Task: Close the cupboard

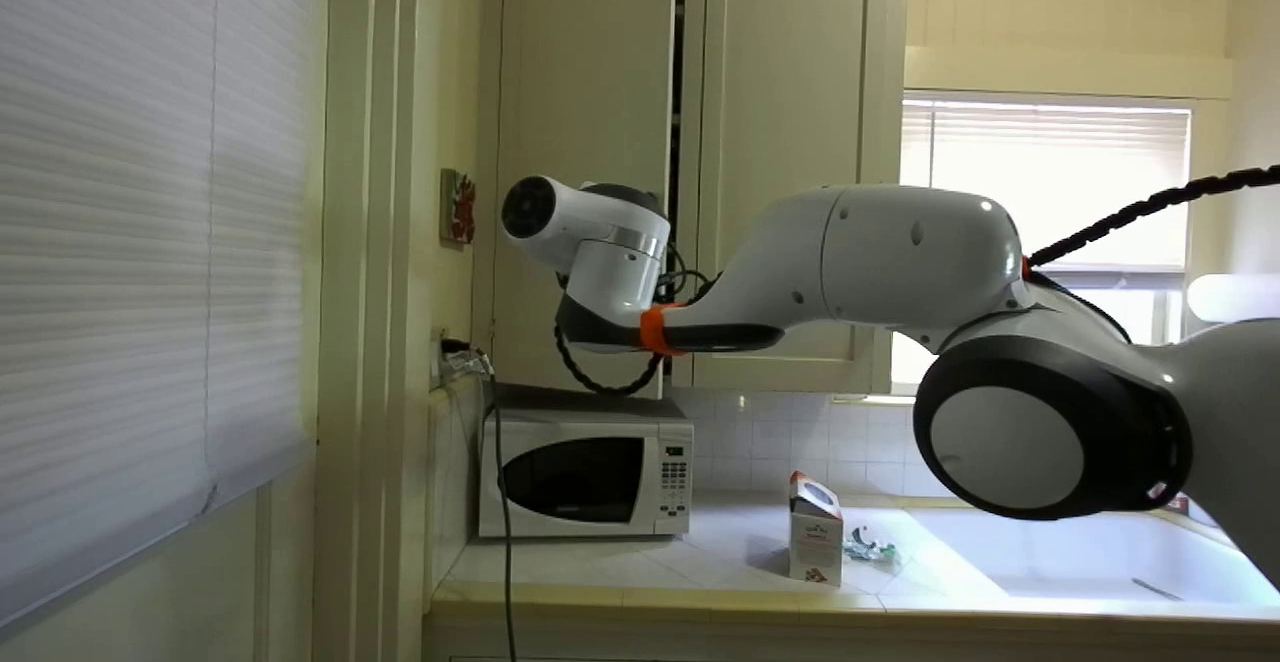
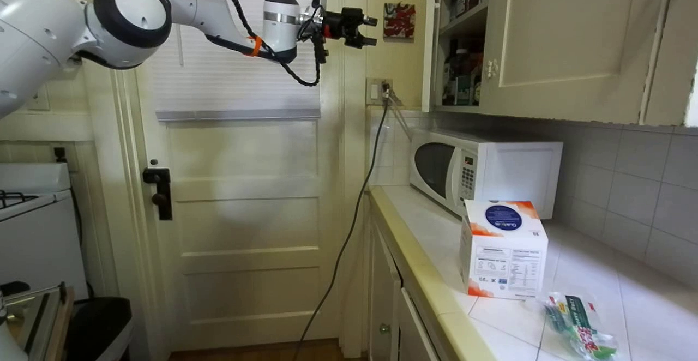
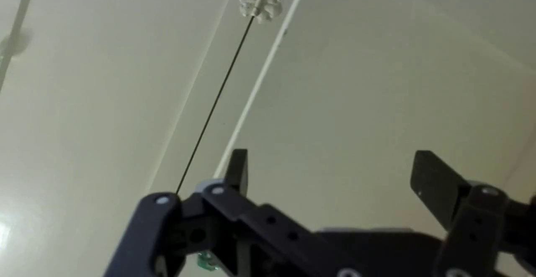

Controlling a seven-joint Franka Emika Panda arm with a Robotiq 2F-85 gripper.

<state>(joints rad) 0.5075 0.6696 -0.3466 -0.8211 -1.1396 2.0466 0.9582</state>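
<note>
The cupboard (image 2: 464,23) is partly open in an exterior view, and its shelves of jars, bottles and boxes show. Its cream door (image 2: 429,39) stands out from the frame, seen nearly edge-on. In an exterior view the door's flat face (image 1: 590,92) shows with a dark gap along its right edge. In the wrist view the door face (image 3: 377,93) fills the middle and right, its pale edge running diagonally. My gripper (image 2: 372,31) is open and empty, pointing toward the door and apparently apart from it. In the wrist view its fingers (image 3: 333,164) are spread before the door face.
A matching closed cabinet door (image 2: 567,39) adjoins the cupboard, with a hinge (image 3: 260,1) between. A white microwave (image 1: 585,472) stands below. A box (image 2: 507,252) and a plastic packet (image 2: 581,325) lie on the counter. A cord (image 2: 354,214) hangs from the outlet.
</note>
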